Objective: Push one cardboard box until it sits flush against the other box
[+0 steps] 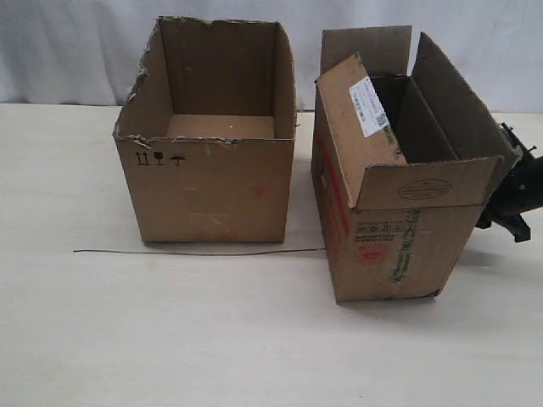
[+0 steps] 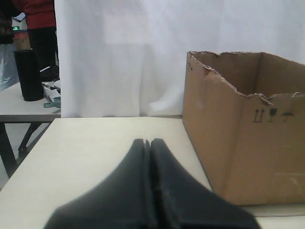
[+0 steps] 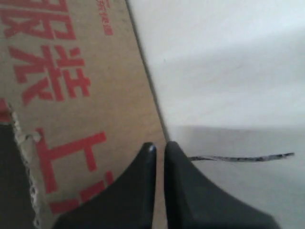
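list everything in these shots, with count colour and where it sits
wide flapless cardboard box with torn rim: one, brown, left in the exterior view, apart from the other box
narrow flapped cardboard box with white label: one, brown with red and green print, right in that view
thin line: one, dark, on the table in front of the wide box
table: one, pale wood, under both boxes
curtain: one, white, behind the table
left claw: one, black, shut, over bare table beside the wide box
right claw: one, black, shut, by the narrow box's red-printed side
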{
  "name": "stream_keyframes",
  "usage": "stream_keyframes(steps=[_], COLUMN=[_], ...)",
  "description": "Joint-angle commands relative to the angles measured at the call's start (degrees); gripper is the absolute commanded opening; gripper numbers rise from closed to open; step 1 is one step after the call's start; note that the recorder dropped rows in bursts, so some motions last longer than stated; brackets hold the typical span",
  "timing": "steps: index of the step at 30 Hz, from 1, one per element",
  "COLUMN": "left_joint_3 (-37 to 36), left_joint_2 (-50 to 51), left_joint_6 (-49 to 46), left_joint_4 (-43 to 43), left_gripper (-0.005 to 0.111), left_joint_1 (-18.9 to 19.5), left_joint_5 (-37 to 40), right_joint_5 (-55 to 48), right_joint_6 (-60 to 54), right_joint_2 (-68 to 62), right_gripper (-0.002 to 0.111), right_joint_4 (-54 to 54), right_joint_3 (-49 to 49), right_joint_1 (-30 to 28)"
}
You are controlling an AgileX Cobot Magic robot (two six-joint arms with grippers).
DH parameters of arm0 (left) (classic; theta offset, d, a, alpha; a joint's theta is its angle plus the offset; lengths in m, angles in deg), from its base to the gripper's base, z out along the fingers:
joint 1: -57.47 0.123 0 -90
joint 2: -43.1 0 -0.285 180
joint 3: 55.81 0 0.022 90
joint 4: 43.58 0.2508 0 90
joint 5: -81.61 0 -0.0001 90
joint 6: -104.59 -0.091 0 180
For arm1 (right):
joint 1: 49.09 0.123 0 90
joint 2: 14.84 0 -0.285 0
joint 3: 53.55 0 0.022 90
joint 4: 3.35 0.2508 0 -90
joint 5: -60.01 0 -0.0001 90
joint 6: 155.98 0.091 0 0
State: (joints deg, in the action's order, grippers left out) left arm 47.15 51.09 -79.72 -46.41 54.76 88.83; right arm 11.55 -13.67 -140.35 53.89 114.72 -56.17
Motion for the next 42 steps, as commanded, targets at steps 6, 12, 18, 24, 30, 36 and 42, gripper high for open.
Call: stream_keyframes(steps=[6,12,18,24,30,36,42], left_joint_3=[-0.18,-0.18,-0.18,-0.18,-0.18,-0.18,-0.18], left_joint_2=[-0.2,-0.2,-0.2,-0.2,-0.2,-0.2,-0.2], left_joint_6=[0.04,0.04,0.04,0.04,0.04,0.04,0.04], left_joint_4=[-0.23,-0.23,-0.23,-0.23,-0.23,-0.23,-0.23], left_gripper=[0.0,0.0,0.0,0.0,0.0,0.0,0.0], left_joint_1=[-0.07,-0.07,-0.07,-0.07,-0.07,-0.07,-0.07], left_joint_5=[-0.26,-0.26,-0.36,-0.36,-0.26,-0.26,-0.26], right_joint_5=[-0.02,1.25,0.74,-0.79,-0.29,2.46,3.05], right_joint_6=[-1.41,-2.18,-3.61,-4.93,-5.24,-5.28,-5.28], right_joint_2=[-3.78,-4.69,-5.71,-7.41,-8.08,-8.22,-8.68], right_gripper=[0.005,0.005,0.005,0.005,0.005,0.005,0.005], right_joint_4=[3.77,6.3,8.37,10.45,11.69,12.55,12.55], right_joint_3=[1.74,1.74,1.74,1.74,1.74,1.78,2.85], right_joint_1=[3.28,3.28,3.28,3.28,4.64,5.94,5.94])
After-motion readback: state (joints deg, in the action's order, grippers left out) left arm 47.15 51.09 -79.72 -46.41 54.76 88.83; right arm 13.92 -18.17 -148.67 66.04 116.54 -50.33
